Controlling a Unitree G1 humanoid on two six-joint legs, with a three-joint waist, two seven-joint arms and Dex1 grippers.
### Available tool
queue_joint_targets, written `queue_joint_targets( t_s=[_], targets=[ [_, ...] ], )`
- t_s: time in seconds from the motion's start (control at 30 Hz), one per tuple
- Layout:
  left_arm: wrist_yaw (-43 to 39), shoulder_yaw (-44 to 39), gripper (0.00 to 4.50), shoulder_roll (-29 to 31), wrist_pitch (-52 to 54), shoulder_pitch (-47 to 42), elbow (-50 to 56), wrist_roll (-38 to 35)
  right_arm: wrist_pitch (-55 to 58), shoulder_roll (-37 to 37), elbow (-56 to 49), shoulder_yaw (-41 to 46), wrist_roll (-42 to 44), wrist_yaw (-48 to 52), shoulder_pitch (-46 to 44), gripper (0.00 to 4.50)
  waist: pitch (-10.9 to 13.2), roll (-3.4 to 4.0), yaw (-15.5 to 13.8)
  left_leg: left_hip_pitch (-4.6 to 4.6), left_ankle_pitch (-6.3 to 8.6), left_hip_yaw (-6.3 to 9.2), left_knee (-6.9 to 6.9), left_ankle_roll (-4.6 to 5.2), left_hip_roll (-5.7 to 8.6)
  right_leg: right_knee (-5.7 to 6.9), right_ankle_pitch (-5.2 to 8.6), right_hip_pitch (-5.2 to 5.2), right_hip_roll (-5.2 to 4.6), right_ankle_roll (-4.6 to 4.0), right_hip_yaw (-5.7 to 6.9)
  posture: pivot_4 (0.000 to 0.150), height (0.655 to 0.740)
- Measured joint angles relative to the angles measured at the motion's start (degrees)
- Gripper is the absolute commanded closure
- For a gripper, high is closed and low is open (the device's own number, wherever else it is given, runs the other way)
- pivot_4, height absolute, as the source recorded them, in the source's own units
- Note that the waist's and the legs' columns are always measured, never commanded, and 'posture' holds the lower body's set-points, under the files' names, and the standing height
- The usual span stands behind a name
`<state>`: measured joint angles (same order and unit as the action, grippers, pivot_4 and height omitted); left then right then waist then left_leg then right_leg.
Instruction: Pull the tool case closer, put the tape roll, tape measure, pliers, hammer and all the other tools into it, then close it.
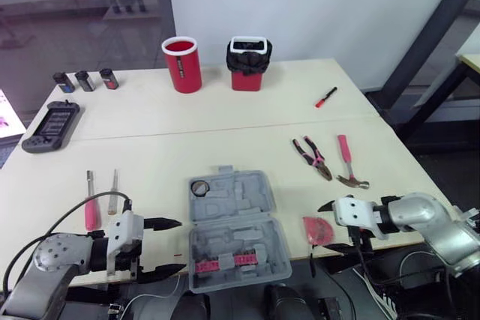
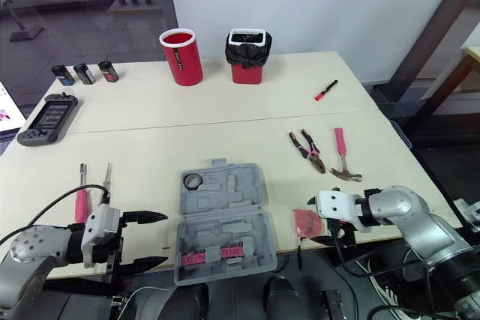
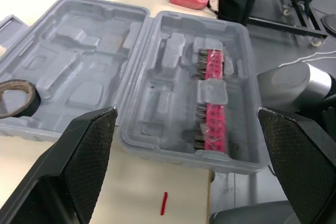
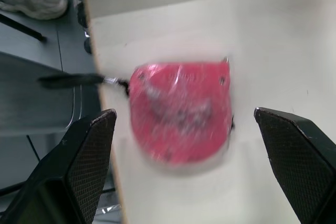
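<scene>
The grey tool case (image 1: 236,230) lies open at the table's front edge, its near half overhanging. A black tape roll (image 1: 199,187) sits in its far half and pink bits (image 3: 212,103) in its near half. My left gripper (image 1: 169,247) is open just left of the case, pointing at it. My right gripper (image 1: 328,228) is open around the red tape measure (image 4: 181,111), which lies flat by the table edge right of the case. Pliers (image 1: 313,157) and a pink-handled hammer (image 1: 348,162) lie beyond it. Two screwdrivers (image 1: 91,200) lie at the left, and a small red tool (image 1: 325,97) lies far right.
A red cup (image 1: 182,64) and a red bin with a black liner (image 1: 248,64) stand at the back. A dark handheld device (image 1: 51,125) and three small cylinders (image 1: 85,80) lie at the far left. Dark metal beams (image 1: 427,43) rise at the right.
</scene>
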<state>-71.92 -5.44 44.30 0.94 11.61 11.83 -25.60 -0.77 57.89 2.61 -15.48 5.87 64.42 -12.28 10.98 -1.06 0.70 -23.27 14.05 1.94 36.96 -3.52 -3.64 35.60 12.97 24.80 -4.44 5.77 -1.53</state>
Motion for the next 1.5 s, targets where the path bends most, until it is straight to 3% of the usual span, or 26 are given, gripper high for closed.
queue_joint_targets(
  t_s=[0.6, 0.7, 0.77, 1.1, 1.3, 1.37, 1.5],
  targets=[
    [1.35, -0.62, 0.0, 0.07, 0.16, 0.57, 0.51, -0.04, 1.66, -5.16, 3.47, -0.2, -5.17, 2.58, -1.11, 0.05, 0.0, 0.0, 0.14, 0.1, 0.0, 0.01, 0.1, 0.0, 0.0, 0.28, 0.01, -0.02, 0.0, 0.02, 0.0, 0.15, 0.7387],
    [1.61, -0.62, 0.0, 0.07, 0.16, 0.38, 0.51, -0.02, 2.09, -5.71, 3.49, -0.2, -5.3, 2.6, -1.11, 0.8, 0.0, 0.0, 0.13, 0.11, 0.0, 0.01, 0.09, 0.0, 0.0, 0.31, 0.03, -0.02, 0.0, 0.04, 0.0, 0.15, 0.7387],
    [1.75, -0.62, 0.0, 0.07, 0.16, 0.26, 0.51, -0.01, 2.07, -5.93, 3.45, -0.17, -5.44, 2.6, -1.14, 1.58, 0.0, 0.0, 0.17, 0.12, 0.0, 0.01, 0.1, 0.0, 0.0, 0.32, 0.03, -0.02, 0.0, 0.04, 0.0, 0.15, 0.7387],
    [2.54, -0.63, 0.0, 0.04, 0.18, 0.08, 0.47, 0.07, 8.74, -5.97, -2.17, 0.46, -3.37, 4.93, -2.16, 1.58, 0.02, 0.03, 0.31, 0.15, 0.0, 0.02, 0.12, 0.0, 0.0, 0.43, 0.05, -0.01, 0.0, 0.07, -0.01, 0.15, 0.7387],
    [4.86, -0.89, 0.0, -0.05, 0.47, -2.66, -1.81, 0.72, 30.95, -5.79, -14.53, -0.9, -0.61, 8.86, -23.84, 1.58, 0.08, 0.17, 0.43, 0.25, 0.0, 0.04, 0.05, 0.0, -0.03, 0.56, 0.07, 0.07, 0.02, 0.08, 0.0, 0.15, 0.7387],
    [4.88, -0.84, 0.0, -0.08, -0.25, -3.38, -4.32, 1.47, 36.54, -9.67, -13.71, -6.75, -3.12, 10.27, -33.8, 1.58, 0.08, 0.2, 0.62, 0.13, 0.0, 0.0, 0.05, 0.0, -0.02, 0.54, 0.06, 0.21, 0.02, 0.07, -0.01, 0.15, 0.7387],
    [4.48, -0.35, 0.0, -0.71, -1.73, -5.21, -6.24, 2.46, 39.34, -17.93, -7.24, -18.37, -9.74, 10.82, -44.34, 1.58, 0.08, 0.19, 0.45, -0.05, 0.0, 0.01, 0.05, 0.0, -0.02, 0.58, 0.06, 0.35, 0.02, 0.07, -0.01, 0.15, 0.7387]
  ],
)
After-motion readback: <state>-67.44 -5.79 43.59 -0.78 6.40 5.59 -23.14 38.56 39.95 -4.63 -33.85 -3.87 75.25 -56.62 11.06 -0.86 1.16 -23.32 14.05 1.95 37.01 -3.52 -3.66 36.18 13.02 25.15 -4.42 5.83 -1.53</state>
